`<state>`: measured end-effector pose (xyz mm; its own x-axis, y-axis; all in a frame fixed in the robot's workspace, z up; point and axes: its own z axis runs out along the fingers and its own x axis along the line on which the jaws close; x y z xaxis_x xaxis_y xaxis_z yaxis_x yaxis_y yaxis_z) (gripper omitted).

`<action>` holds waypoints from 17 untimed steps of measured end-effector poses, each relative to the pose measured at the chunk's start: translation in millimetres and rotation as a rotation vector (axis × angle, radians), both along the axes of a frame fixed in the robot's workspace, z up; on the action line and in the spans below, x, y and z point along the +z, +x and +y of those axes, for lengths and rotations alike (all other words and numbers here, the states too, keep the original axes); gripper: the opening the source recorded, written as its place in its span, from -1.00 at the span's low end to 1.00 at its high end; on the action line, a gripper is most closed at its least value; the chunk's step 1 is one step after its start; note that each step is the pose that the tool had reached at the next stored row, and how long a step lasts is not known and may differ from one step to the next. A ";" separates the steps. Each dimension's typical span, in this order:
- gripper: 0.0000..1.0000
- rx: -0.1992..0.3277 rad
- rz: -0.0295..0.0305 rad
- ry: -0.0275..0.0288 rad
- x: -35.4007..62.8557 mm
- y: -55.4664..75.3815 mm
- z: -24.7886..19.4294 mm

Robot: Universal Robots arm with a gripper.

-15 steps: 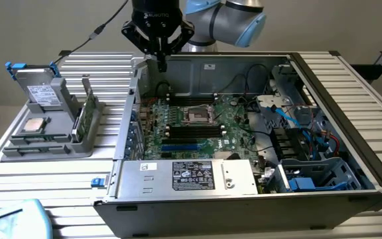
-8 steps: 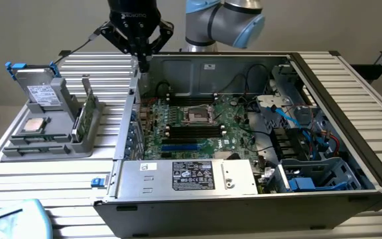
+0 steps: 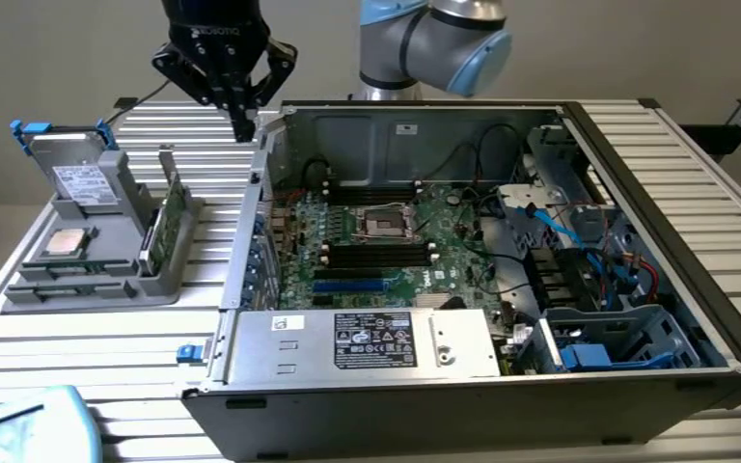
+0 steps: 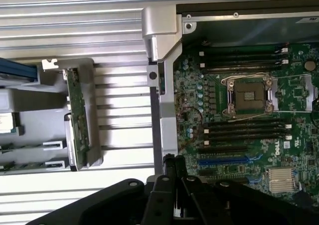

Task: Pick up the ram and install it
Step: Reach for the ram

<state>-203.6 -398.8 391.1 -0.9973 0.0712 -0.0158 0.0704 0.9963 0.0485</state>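
The ram (image 3: 165,227), a thin dark green board, stands on its long edge in the grey holder (image 3: 88,285) on the slatted surface (image 3: 88,338), its long axis crosswise to the computer case (image 3: 474,415) wall beside it. The end effector (image 3: 242,123) hangs above that wall, fingers pressed together and empty. The wrist view adds the black memory slots (image 4: 244,130), lying parallel to the ram; the exterior view adds the silver drive (image 3: 81,178)

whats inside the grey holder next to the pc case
The grey holder carries the ram standing on edge, a silver drive upright and a processor chip lying flat. The ram's lower edge is hidden in its slot.
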 end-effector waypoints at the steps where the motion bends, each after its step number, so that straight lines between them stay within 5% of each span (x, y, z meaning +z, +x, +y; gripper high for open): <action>1: -0.80 0.000 -0.0001 0.0000 -0.2 -4.5 0.0; 17: -0.80 0.000 -0.0001 0.0008 -2.0 -77.4 0.0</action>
